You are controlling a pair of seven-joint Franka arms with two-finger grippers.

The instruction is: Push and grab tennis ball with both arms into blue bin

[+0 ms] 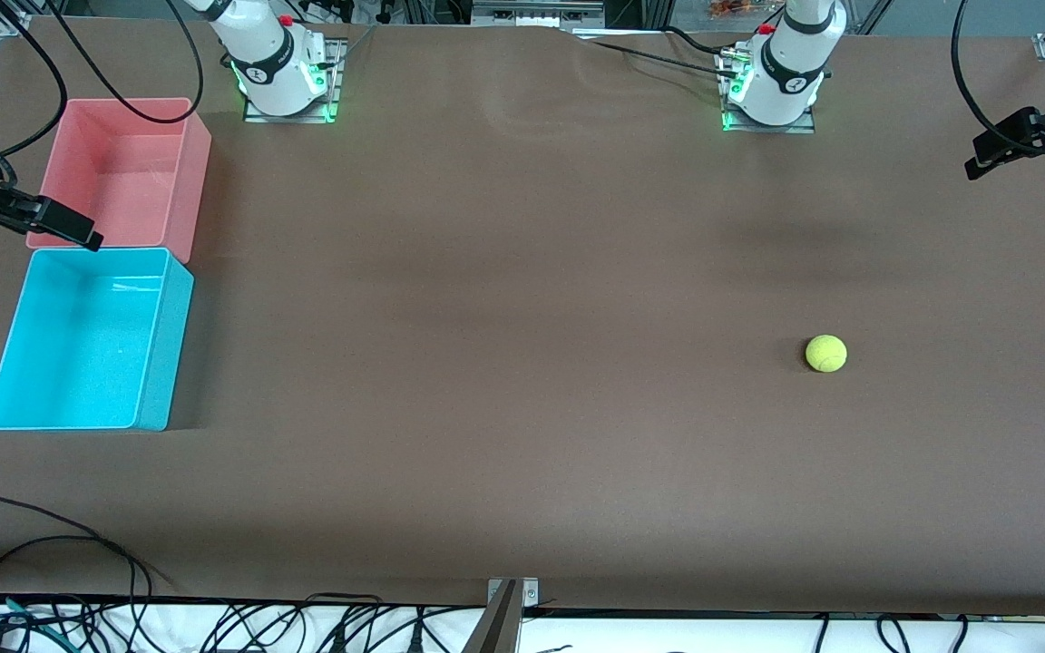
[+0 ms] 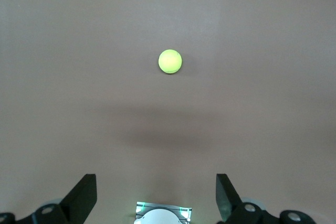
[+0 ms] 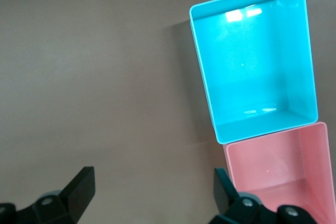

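Tennis ball (image 1: 825, 353) sits alone on the brown bench (image 1: 504, 363), toward the left arm's end and well apart from the blue bin (image 1: 146, 413), which stands at the right arm's end. A ball has no long axis, so any approach angle would serve. The left gripper (image 2: 156, 195) hangs high over the bench with its fingers spread wide and nothing between them; the ball lies ahead of it in the left wrist view, making the left arm the nearer one, so I judge that it should push first. The right gripper (image 3: 155, 192), likewise spread and empty, hovers beside the bins. The blue bin is empty, and so is the pink bin (image 1: 199, 172) touching it, farther from the front camera.
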